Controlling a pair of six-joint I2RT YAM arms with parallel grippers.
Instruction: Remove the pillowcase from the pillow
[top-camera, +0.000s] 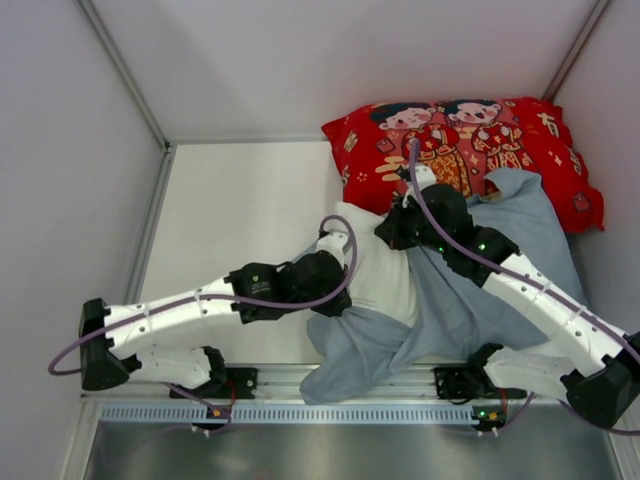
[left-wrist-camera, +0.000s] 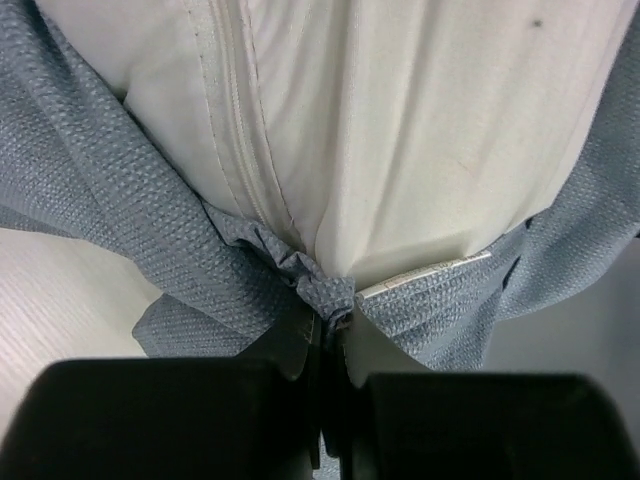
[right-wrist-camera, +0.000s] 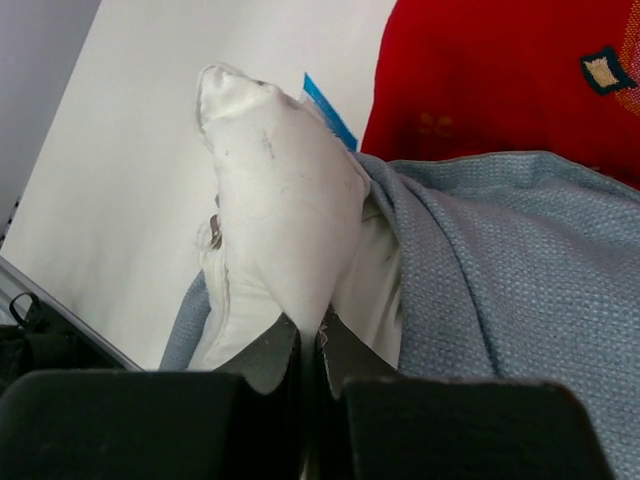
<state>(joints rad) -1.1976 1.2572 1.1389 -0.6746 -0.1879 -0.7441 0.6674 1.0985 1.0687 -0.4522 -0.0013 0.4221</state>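
Pillowcase (top-camera: 470, 300) — partly off; you have the pillow (top-camera: 385, 275) half bared, the remainder sleeved. Left end effector (left-wrist-camera: 328, 325) clenched on pillowcase hem at the pillow's edge; right end effector (right-wrist-camera: 310, 340) — grasping the pillow's corner.

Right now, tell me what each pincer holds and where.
Left pincer: the pillowcase, by a bunched fold of its edge. Right pincer: the pillow, near its exposed corner.

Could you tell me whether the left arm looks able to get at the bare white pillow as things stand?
Probably yes: the pillow lies bare just ahead of the left tool, though that tool is shut on the pillowcase.
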